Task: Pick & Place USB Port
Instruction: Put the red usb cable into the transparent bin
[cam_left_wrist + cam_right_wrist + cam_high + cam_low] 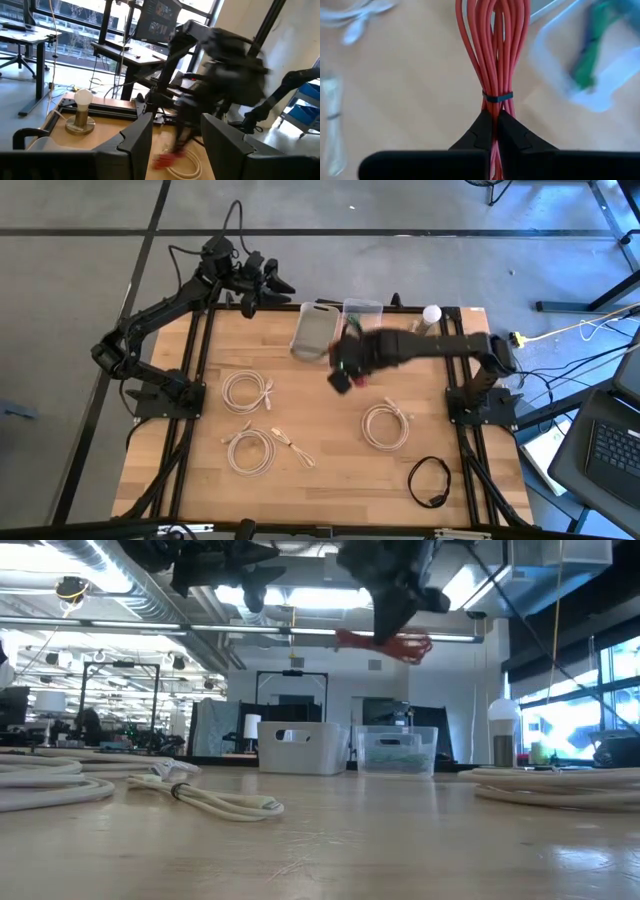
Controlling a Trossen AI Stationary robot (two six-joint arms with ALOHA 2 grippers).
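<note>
The red USB cable (495, 50) is a bundle of loops bound by a black tie (497, 96). My right gripper (495, 131) is shut on it, above the table's middle, near the white bin (315, 332) and the clear bin (362, 313). In the low view the red cable (385, 642) hangs high over the tabletop under the right gripper (395, 600). The clear bin (592, 65) holds a green cable. My left gripper (175, 135) is open and waits raised past the table's far edge (262, 280). My right gripper pinches the red bundle between its two fingers just behind the black tie (496, 102), taking several strands together. The fingers lie along the bundle. The cable is lifted clear of the table (385, 642), and its loops reach out past the fingertips.
Three coiled white cables lie on the wood (247, 392), (250, 450), (385, 425), and a black cable (430, 480) lies near the right near corner. A light bulb on a stand (432, 313) is at the far edge. The table's near middle is bare wood.
</note>
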